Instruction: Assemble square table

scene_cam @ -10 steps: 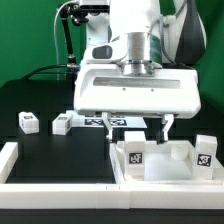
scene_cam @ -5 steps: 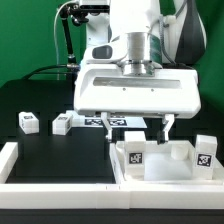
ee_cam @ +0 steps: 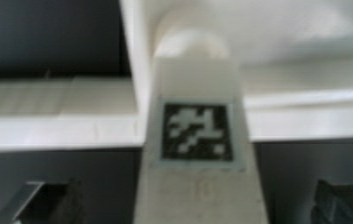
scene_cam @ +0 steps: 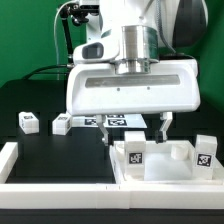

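The pincer (scene_cam: 137, 130) gapes wide, gripping nothing, just above 1 small white tagged leg (scene_cam: 135, 152) standing on the white square plastic tabletop (scene_cam: 172, 162).

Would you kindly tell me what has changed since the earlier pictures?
The open two-finger gripper turned slightly, its white body staying about in place; it holds nothing. The white square tabletop, its standing legs and two loose white legs stayed put.

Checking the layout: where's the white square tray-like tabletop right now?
The white plastic square tabletop sits at the exterior view's lower right, beneath the open end effector.
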You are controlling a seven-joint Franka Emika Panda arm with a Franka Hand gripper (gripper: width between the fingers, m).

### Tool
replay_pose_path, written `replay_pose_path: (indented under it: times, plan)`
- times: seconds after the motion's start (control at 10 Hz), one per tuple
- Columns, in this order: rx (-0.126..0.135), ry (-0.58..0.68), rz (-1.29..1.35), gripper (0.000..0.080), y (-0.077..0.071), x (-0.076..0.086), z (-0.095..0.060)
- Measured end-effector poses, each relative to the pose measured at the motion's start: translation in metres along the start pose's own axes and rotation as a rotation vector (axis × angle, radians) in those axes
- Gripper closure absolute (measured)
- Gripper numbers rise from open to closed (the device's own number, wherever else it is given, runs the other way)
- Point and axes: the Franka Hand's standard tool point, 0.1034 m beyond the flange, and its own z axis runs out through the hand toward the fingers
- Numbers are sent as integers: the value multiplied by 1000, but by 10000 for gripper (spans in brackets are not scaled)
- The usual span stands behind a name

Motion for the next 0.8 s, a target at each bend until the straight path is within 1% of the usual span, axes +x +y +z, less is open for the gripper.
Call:
replay_pose_path:
  times: [0.2,0.3,0.4,0.5,0.6,0.7,0.8]
  plan:
    - [35,-140,45,151,-6,2,2]
    - [60,-246,64,151,-11,-1,1]
    - [68,-282,64,151,-9,5,2]
    - [78,-358,69,151,-3,-1,4]
    - [67,-348,73,151,4,-1,8]
    - [58,-336,81,173,3,-2,9]
    - [57,-338,91,173,3,-2,9]
